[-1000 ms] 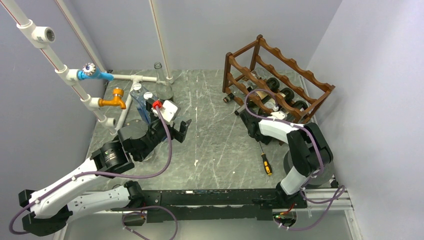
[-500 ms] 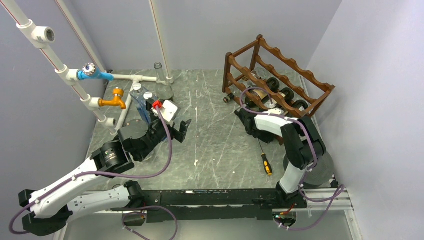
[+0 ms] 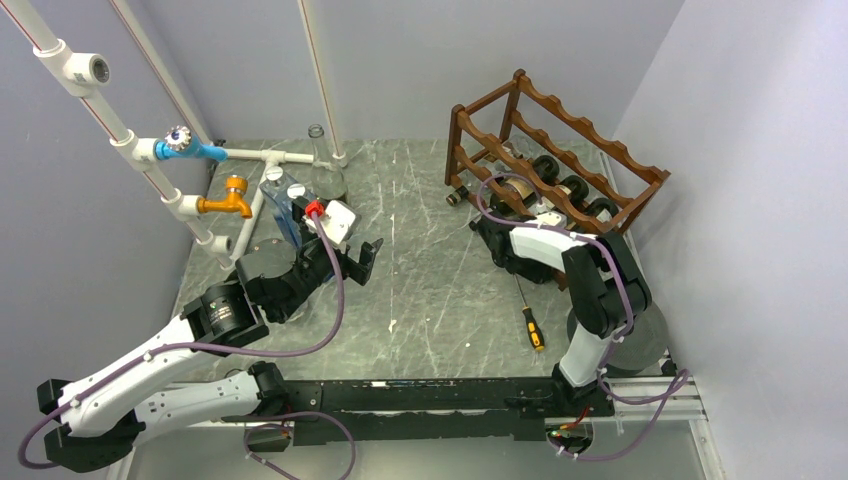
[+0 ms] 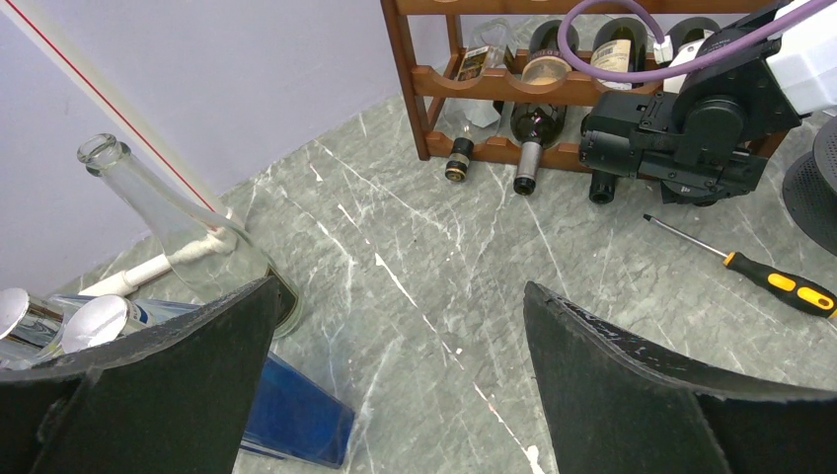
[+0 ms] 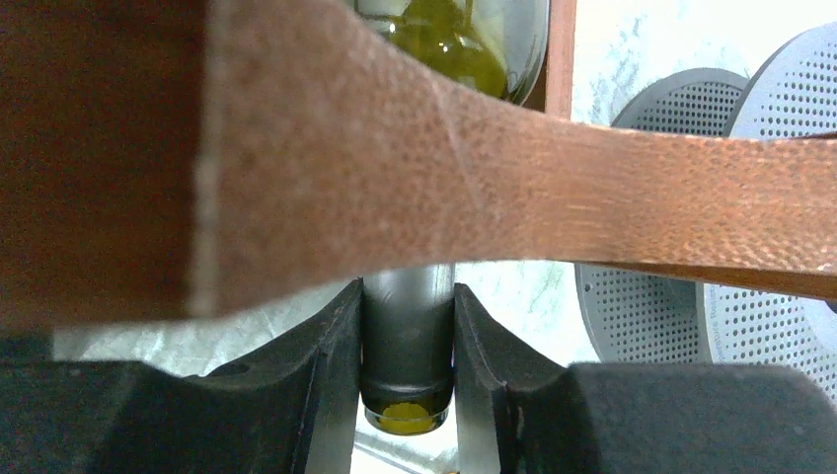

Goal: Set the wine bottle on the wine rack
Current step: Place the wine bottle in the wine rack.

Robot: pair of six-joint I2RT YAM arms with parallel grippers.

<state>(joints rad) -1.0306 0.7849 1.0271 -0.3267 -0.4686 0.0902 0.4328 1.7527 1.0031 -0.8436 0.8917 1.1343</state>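
The dark reddish-brown wine rack (image 3: 560, 150) stands at the back right of the table. My right gripper (image 3: 492, 230) is at the rack's low front rail. In the right wrist view it (image 5: 407, 296) is shut on the dark neck of the wine bottle (image 5: 407, 341). The bottle's mouth faces the camera, and its body runs under the wavy rail (image 5: 395, 148) into the rack. My left gripper (image 3: 365, 258) hovers over the table at the left, well away from the rack. Its jaws (image 4: 400, 286) are open and hold nothing.
Other bottles (image 3: 560, 185) lie in the rack's lower tier. A screwdriver with an orange-and-black handle (image 3: 530, 325) lies in front of the rack. A clear glass bottle (image 3: 320, 165), a blue box (image 3: 285, 205) and white pipes with taps (image 3: 200, 150) crowd the back left. Grey perforated discs (image 5: 671, 286) lie at the front right.
The right arm has shifted slightly back and left, towards the rack, with its grip unchanged. The left arm has not moved.
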